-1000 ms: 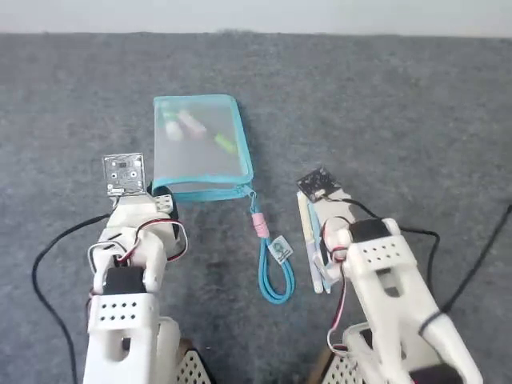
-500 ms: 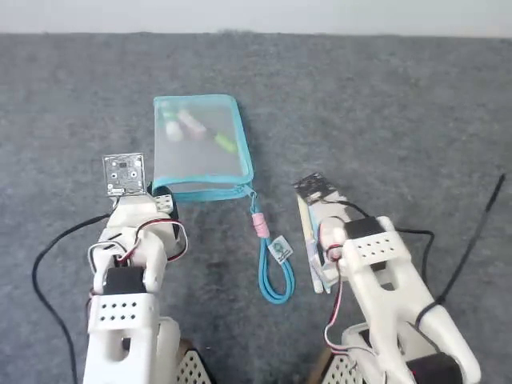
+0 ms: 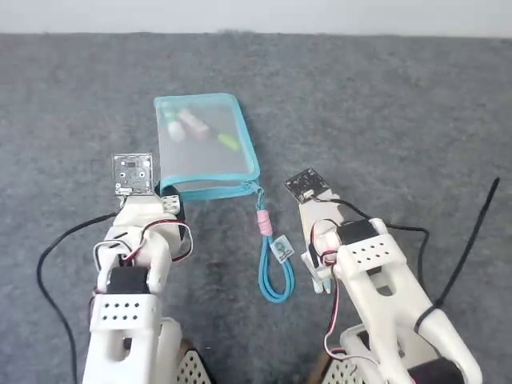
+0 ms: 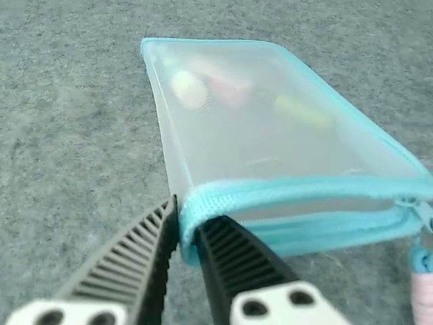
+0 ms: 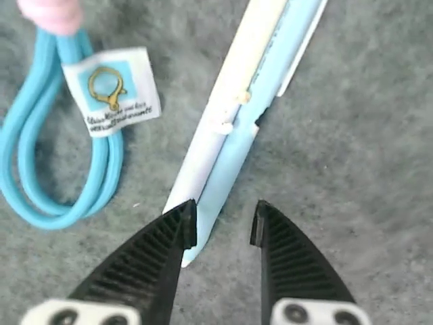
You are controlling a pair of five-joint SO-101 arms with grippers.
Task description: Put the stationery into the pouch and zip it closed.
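Observation:
The translucent pouch with teal trim lies flat, with several coloured stationery items showing through it. My left gripper is shut on the teal zipper edge at the pouch's near left corner. A cream pen and a light blue pen lie side by side on the mat. My right gripper hovers open over their near ends, one fingertip overlapping the pens. In the high view the right arm covers most of the pens.
A teal strap loop with a pink bead and a white tag trails from the pouch's zipper, between the two arms and close to the pens. Grey mat spreads all around.
The right arm has swung slightly left, toward the strap, over the pens. The left arm has shifted a little right, and the pouch's near edge moved with it.

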